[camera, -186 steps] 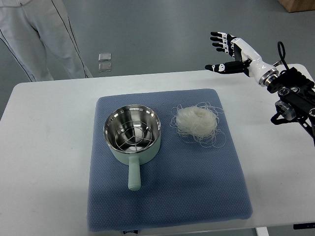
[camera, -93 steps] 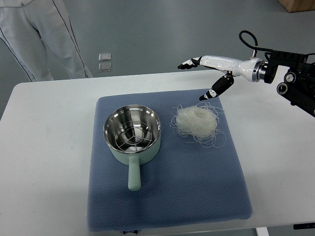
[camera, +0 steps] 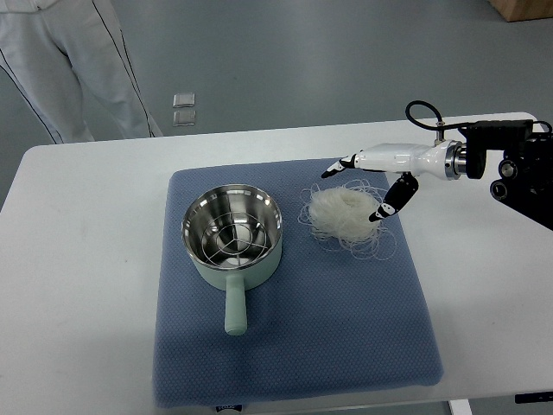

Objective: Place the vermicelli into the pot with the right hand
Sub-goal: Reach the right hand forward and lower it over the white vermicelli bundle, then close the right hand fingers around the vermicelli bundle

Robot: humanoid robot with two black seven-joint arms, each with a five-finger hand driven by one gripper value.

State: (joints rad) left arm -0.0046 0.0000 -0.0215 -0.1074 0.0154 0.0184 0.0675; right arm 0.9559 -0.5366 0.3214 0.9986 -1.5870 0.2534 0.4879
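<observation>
A white table (camera: 78, 259) has a blue mat (camera: 346, 328) lying on it. On the left part of the mat sits a pale green pot (camera: 232, 233) with a shiny metal inside. Its handle (camera: 234, 307) points toward the near edge of the mat. Inside the pot there is a round wire rack (camera: 232, 235), and I see no food in it.

Just to the right of the pot, but not touching it, lies a white nest of vermicelli (camera: 346, 214) on the mat. Thin loose strands curl out all around it.

The right hand (camera: 373, 180) comes in from the right side on a black arm. It is over the far right side of the vermicelli. Its fingers are spread apart and hold nothing. The long fingers (camera: 335, 166) reach over the far edge of the nest. The thumb (camera: 386, 206) points down at the right edge of the nest, right by the strands. I cannot tell if it touches them.

A person in light trousers (camera: 78, 69) stands on the gray floor past the table, at the top left.
</observation>
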